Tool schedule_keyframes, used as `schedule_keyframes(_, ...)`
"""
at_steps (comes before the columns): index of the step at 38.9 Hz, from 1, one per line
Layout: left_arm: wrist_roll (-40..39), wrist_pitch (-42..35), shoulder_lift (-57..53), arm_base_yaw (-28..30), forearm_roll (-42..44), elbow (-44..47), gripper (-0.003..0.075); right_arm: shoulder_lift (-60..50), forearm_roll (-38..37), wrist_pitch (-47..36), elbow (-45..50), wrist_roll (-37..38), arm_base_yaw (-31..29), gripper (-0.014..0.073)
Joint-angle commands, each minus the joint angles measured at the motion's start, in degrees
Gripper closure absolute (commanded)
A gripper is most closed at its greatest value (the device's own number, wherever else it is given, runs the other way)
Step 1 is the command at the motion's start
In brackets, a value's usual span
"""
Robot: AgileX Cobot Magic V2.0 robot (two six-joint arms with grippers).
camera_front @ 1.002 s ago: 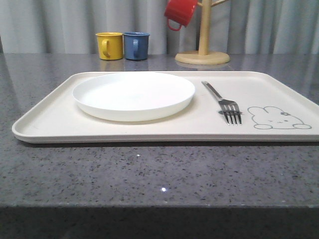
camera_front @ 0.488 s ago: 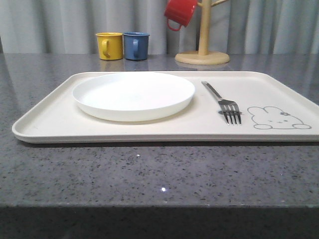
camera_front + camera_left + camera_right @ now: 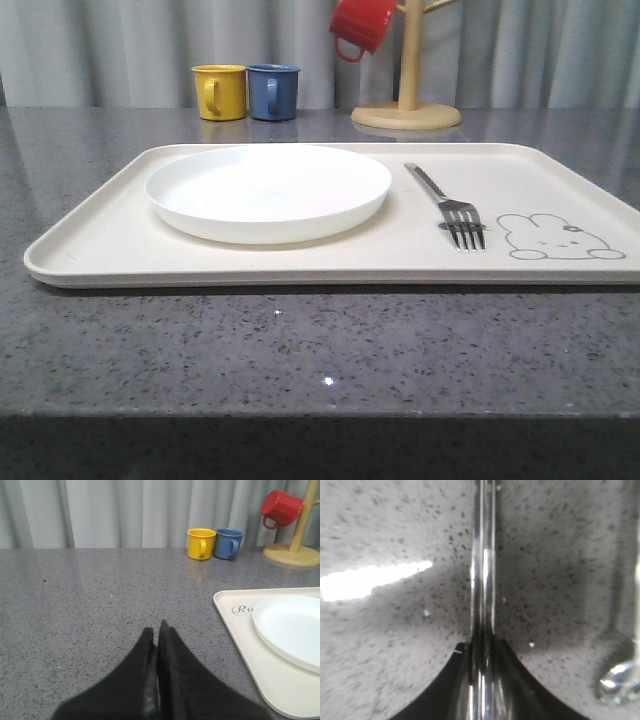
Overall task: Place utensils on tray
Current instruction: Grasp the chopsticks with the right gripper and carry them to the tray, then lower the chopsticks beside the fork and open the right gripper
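Fork (image 3: 450, 206) lying on tray (image 3: 90, 240), beside white plate (image 3: 268, 190). Right gripper (image 3: 482, 652) pinching chopsticks (image 3: 483, 555) low over grey counter (image 3: 385, 630); spoon (image 3: 619, 680) lying near. Left gripper (image 3: 156, 645) pressed together, holding nothing. Best: keeping pinch tight, lifting straight, carrying level to tray. Spoon blurry, cut off; chopstick ends hidden.

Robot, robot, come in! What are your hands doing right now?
Left gripper shut, empty, over bare counter. Right gripper shut on chopsticks. Fork on tray. Nothing blocking.

cream tray (image 3: 100, 245), silver fork (image 3: 450, 207), white plate (image 3: 268, 190)
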Motion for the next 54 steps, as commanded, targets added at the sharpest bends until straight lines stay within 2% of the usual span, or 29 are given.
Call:
schedule_keyframes(1, -0.58, -4.73, 0.64, 0.19, -0.48, -1.48, 0.0738, -5.66, 0.35, 2.24, -3.51, -0.67, 0.07, 0.0640)
schedule_keyframes(7, -0.58, -4.73, 0.64, 0.19, -0.48, -1.48, 0.0738, -7.85, 0.99, 3.51, -6.04, 1.90, 3.90, 0.0640)
schedule_keyframes(20, -0.58, -4.73, 0.64, 0.19, -0.48, -1.48, 0.0738, -6.88, 1.26, 1.14, -7.50, 11.29, 20.06, 0.0640)
schedule_keyframes(26, -0.58, -4.73, 0.64, 0.19, -0.48, -1.48, 0.0738, -3.68, 1.95, -0.44, -7.73, 14.06, 25.69, 0.0640)
schedule_keyframes(35, -0.58, -4.73, 0.64, 0.19, -0.48, -1.48, 0.0738, 0.93, 5.31, -2.97, -7.73, 15.09, 27.71, 0.0640)
schedule_keyframes(54, -0.58, -4.73, 0.64, 0.19, -0.48, -1.48, 0.0738, 2.64, 4.29, -2.41, -7.67, 17.13, 27.66, 0.0640)
